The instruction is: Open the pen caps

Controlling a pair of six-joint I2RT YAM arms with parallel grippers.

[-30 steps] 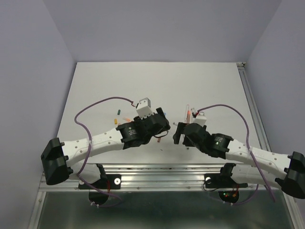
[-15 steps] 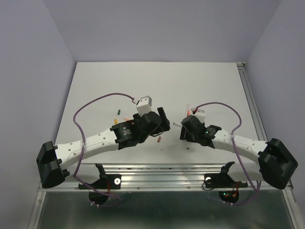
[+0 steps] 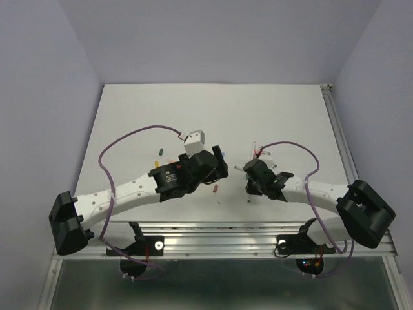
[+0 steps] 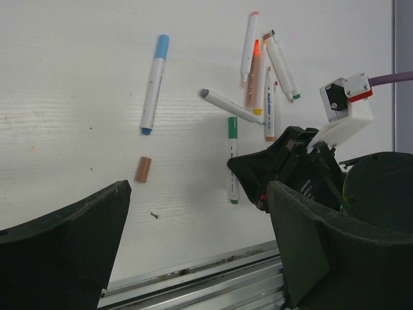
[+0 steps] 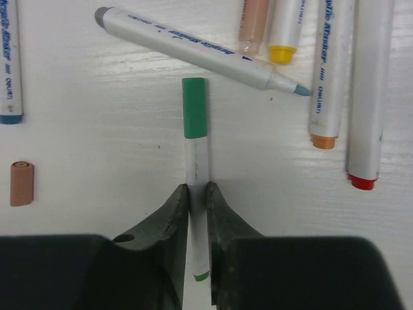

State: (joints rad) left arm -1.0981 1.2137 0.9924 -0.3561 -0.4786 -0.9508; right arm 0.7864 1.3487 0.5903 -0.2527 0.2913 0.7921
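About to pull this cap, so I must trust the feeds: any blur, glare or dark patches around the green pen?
Right wrist view: sharp, evenly lit, green pen crisp in the right tool, shadows soft. Left wrist view: pens clear, no glare; left tool a dark mass up close. Top view: even light, but the arms hide most pens.

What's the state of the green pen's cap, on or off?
On. In the right wrist view the green cap sits on the end of the green pen, no tip exposed. The right gripper has its jaws pinching the barrel.
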